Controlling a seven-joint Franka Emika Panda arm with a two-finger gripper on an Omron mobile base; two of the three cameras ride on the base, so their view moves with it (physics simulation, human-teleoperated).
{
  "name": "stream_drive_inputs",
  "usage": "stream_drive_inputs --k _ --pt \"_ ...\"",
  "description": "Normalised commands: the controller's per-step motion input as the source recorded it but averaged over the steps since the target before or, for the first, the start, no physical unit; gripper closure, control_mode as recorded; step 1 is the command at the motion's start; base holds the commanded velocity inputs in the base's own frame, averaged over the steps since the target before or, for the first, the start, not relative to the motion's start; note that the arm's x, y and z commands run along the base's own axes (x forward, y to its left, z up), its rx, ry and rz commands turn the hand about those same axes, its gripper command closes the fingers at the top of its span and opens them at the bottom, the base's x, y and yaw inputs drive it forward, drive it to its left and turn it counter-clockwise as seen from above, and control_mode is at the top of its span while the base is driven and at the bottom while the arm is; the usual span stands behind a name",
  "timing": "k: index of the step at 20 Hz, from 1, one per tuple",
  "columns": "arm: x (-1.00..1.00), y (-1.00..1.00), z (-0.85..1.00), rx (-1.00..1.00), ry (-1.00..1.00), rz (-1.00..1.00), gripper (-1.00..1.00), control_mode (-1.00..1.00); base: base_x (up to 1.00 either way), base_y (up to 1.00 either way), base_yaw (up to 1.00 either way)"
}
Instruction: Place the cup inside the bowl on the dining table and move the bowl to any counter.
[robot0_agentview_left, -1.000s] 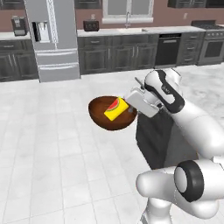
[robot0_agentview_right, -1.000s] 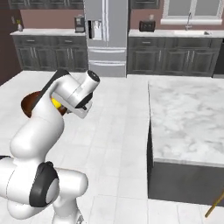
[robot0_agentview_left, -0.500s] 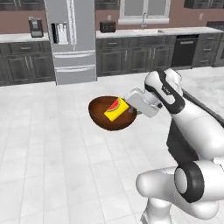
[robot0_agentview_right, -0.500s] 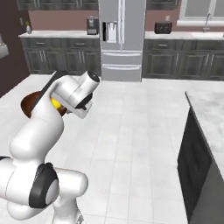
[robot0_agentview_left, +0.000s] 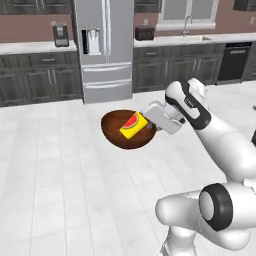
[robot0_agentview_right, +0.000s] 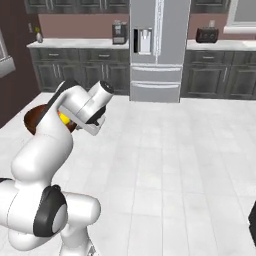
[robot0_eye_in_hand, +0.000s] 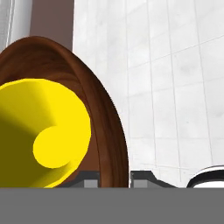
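So the biggest thing around is the steel fridge (robot0_agentview_left: 104, 47), standing against the back wall, and everything else is easiest to place off that. A run of counter (robot0_agentview_left: 35, 47) with dark grey cabinets sits to either side of it: a coffee machine (robot0_agentview_left: 60, 35) just left of the fridge and a toaster (robot0_agentview_left: 144, 33) just right of it, with a sink tap (robot0_agentview_left: 186, 23) further right.

Out on the white tiled floor (robot0_agentview_left: 60, 190) in front of the fridge, well clear of it, the arm holds the bowl (robot0_agentview_left: 120, 134) up in the air. It's a wide, shallow, dark wood-look bowl, mouth tipped a bit toward the camera in the left base view. In the right base view the bowl (robot0_agentview_right: 34, 120) peeks out from behind the arm, left of the fridge.

Inside the bowl lies the cup (robot0_agentview_left: 133, 126), yellow with a red mark on its side. It's on its side, not upright, long axis running diagonally, lower end toward the middle of the bowl and upper end toward the rim by the gripper. In the hand view the cup (robot0_eye_in_hand: 41, 131) shows its open mouth, resting against the bowl wall (robot0_eye_in_hand: 107, 127).

The gripper (robot0_agentview_left: 151, 127) is pinched narrow on the bowl's rim, a finger tip (robot0_eye_in_hand: 146, 178) either side of the wall.
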Motion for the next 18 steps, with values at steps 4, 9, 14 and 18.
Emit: stream_drive_inputs --k 4,9,14,18 --pt "0.0 0.0 0.0 0.0 0.0 0.0 1.0 1.0 1.0 1.0 -0.03" --pt "0.0 0.0 0.0 0.0 0.0 0.0 1.0 1.0 1.0 0.96 -0.07" --pt "0.0 0.0 0.0 0.0 0.0 0.0 1.0 1.0 1.0 0.86 -0.09" --pt "0.0 0.0 0.0 0.0 0.0 0.0 1.0 1.0 1.0 0.73 -0.11"
